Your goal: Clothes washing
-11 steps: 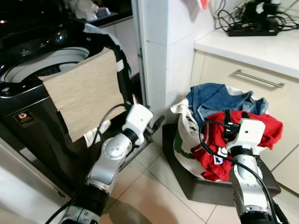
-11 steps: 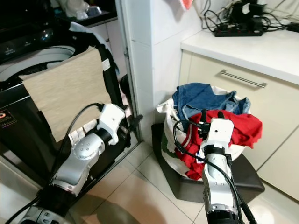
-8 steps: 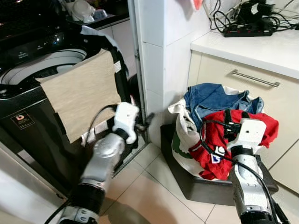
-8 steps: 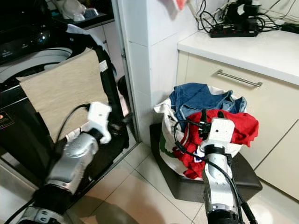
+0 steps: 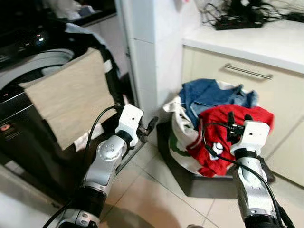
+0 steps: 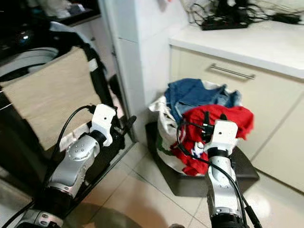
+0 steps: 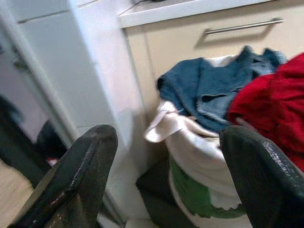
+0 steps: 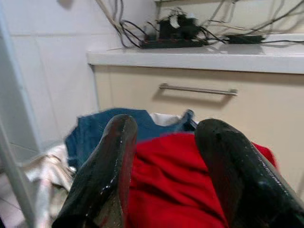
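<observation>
Right gripper (image 8: 166,166) released, hovering above crumpled red cotton garment (image 5: 223,128) atop overfilled white laundry bag (image 5: 183,142); left gripper (image 7: 161,175) released beside bag; risk: snagging adjacent denim

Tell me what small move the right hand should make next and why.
Probably ease the right hand forward and down onto the red garment. Its fingers are open with nothing between them, and the red garment lies on top of the laundry bag just ahead of them.

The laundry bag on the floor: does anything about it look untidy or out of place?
Yes. The laundry bag is overfilled: a red garment and blue jeans are heaped above its rim and hang over the sides.
</observation>
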`<state>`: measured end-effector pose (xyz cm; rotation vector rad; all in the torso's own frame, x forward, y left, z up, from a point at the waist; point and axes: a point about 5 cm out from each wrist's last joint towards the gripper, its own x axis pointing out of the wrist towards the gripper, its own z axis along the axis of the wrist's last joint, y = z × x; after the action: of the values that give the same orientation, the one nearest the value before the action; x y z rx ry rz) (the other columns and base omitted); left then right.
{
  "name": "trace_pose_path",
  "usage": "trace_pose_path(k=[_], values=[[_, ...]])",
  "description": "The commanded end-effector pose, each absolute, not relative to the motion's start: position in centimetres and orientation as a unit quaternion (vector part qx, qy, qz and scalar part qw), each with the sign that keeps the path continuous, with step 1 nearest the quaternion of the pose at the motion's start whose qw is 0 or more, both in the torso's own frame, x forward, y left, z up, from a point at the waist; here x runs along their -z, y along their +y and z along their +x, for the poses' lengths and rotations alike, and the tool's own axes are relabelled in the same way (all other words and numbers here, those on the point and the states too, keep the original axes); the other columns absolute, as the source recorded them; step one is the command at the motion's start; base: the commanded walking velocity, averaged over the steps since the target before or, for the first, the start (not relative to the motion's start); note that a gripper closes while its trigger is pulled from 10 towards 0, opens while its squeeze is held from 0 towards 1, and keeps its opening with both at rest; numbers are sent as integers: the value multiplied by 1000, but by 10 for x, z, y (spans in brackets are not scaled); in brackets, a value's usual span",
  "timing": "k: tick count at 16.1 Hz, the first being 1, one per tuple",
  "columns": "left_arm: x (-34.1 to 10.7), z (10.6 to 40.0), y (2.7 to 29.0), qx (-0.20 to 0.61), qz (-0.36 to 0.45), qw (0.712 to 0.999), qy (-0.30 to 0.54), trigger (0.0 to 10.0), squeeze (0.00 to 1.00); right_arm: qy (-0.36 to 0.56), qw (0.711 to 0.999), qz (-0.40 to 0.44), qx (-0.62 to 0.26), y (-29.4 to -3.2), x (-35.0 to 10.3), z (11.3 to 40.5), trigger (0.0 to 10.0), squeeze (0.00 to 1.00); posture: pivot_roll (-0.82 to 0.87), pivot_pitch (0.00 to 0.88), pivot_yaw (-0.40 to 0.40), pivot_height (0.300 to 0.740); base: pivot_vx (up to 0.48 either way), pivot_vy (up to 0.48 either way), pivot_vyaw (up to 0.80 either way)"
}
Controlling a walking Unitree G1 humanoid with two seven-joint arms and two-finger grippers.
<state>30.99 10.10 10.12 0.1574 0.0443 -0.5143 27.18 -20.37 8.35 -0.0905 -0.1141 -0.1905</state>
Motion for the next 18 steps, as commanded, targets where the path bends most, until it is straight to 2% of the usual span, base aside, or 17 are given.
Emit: trace_pose_path(k=[1, 8, 12, 15, 16, 18], values=[[-108, 312, 99, 270, 92, 958, 5, 10000, 0, -58, 993, -59, 87, -200, -84, 274, 10000, 0, -200, 0, 89, 740, 285, 0, -556], [-117, 306, 83, 319, 101, 942, -36, 10000, 0, -71, 991, -69, 87, -196, -90, 279, 10000, 0, -207, 0, 94, 740, 480, 0, 0], [-117, 306, 82, 319, 100, 942, -33, 10000, 0, -70, 989, -85, 96, -202, -96, 284, 10000, 0, -211, 0, 97, 740, 478, 0, 0], [-123, 308, 86, 301, 98, 948, -47, 10000, 0, -73, 986, -133, 73, -206, -105, 284, 10000, 0, -211, 0, 98, 740, 315, 0, 0], [-126, 309, 88, 297, 98, 948, -51, 10000, 0, -80, 979, -178, 59, -216, -123, 286, 10000, 0, -214, 0, 97, 740, 0, 0, 0], [-128, 309, 90, 294, 98, 949, -52, 10000, 0, -47, 989, -111, 87, -238, -137, 292, 10000, 0, -216, 0, 100, 740, 0, 0, 0]])
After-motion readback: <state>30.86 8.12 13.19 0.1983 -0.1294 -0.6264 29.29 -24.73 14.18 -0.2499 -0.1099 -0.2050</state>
